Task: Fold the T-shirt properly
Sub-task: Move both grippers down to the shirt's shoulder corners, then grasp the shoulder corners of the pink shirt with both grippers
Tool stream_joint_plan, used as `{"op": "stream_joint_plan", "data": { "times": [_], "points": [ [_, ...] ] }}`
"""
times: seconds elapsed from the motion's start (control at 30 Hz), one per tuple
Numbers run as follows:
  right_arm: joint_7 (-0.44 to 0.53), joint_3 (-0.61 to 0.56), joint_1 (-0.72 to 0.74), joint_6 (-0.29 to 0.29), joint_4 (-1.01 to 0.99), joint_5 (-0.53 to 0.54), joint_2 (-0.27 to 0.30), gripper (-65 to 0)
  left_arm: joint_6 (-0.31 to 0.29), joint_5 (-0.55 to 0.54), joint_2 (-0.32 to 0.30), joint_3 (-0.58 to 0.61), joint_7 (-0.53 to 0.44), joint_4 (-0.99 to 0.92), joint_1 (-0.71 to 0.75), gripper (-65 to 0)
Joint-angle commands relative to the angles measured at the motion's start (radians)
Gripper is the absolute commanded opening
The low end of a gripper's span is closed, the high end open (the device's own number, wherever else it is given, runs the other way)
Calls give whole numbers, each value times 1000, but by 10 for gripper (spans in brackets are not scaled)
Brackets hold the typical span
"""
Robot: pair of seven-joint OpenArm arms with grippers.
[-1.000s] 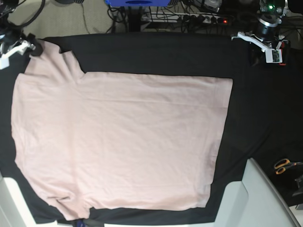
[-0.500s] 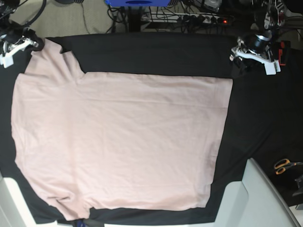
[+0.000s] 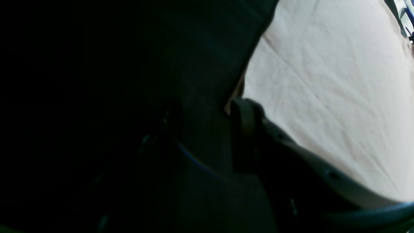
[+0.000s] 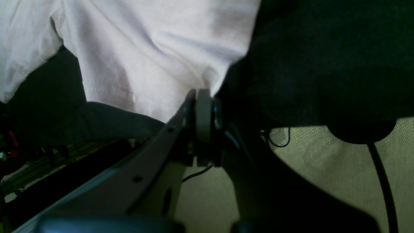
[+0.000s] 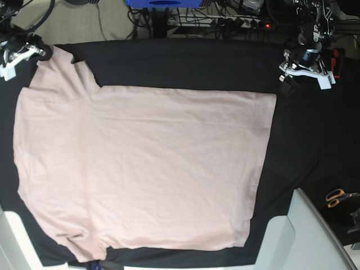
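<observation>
Lying flat, pale pink T-shirt (image 5: 140, 169), sleeve hem pinched in right pincer (image 4: 203, 97); left pincer (image 5: 288, 79) parted, empty.

t-shirt (image 5: 140, 169) matt soft cotton; tablecloth (image 5: 185, 62) matt cloth

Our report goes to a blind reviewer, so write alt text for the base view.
A large pale pink cotton T-shirt lies spread flat on a black tablecloth. The right gripper, at the picture's upper left, pinches a sleeve edge in its fingers; the left gripper, upper right, hovers by the shirt's hem corner. Orange-handled scissors lie at lower right.
</observation>
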Motion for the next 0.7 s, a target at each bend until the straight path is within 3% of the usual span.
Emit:
{"op": "stream_joint_plan", "data": {
  "times": [0.0,0.17,0.47,0.67],
  "points": [
    [-3,2,1,1,7,-5,12,-645,-5,-12,-11,-5,-15,2,-13,-403],
    [-3,2,3,1,7,-5,12,-645,-5,-10,-11,-5,50,-63,-62,-403],
    [-1,2,5,1,7,-5,12,-645,-5,110,14,40,56,-78,-113,-403],
    [-3,2,11,1,7,-5,13,-645,-5,111,32,93,56,-80,-139,-403]
  ]
}}
